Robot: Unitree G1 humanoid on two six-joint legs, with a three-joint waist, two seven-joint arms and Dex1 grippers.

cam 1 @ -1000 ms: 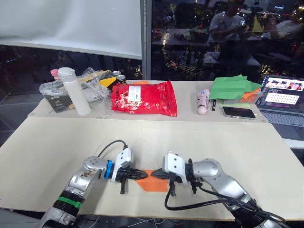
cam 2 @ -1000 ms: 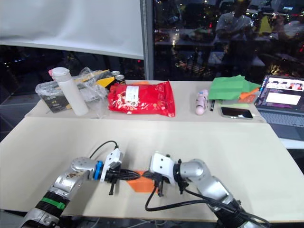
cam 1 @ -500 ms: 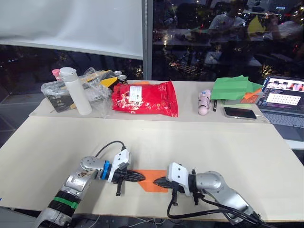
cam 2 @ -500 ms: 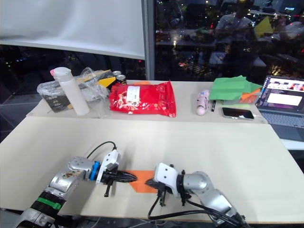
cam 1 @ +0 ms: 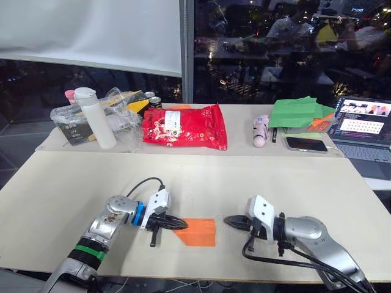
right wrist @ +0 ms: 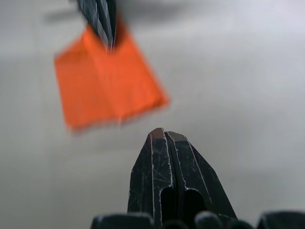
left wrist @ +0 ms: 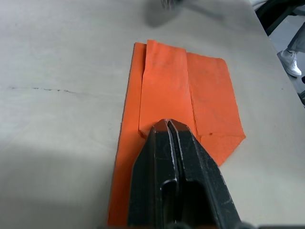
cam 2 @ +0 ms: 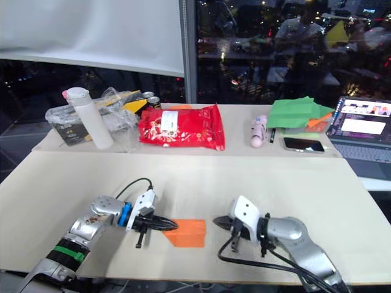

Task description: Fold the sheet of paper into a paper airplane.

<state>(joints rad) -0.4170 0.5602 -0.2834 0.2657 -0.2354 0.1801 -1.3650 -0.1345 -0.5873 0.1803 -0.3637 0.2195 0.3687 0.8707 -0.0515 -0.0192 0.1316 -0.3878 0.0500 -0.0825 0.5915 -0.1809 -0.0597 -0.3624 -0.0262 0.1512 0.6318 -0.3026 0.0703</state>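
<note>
Lying flat on the beige counter point(cam 1: 256, 183), the thin creased bright-orange sheet of paper point(cam 1: 197, 232) looks light and slippery, pinned by closed left fingers point(left wrist: 167, 131); right fingers point(right wrist: 163, 137) closed nearby, best gripped along an edge.

paper airplane point(cam 1: 197, 232): bright-orange folded wedge
state: flat, with layered lengthwise flaps
pose: pointed end toward the robot's left, square end toward its right
place: near front edge of the bench point(cam 1: 256, 183)
</note>
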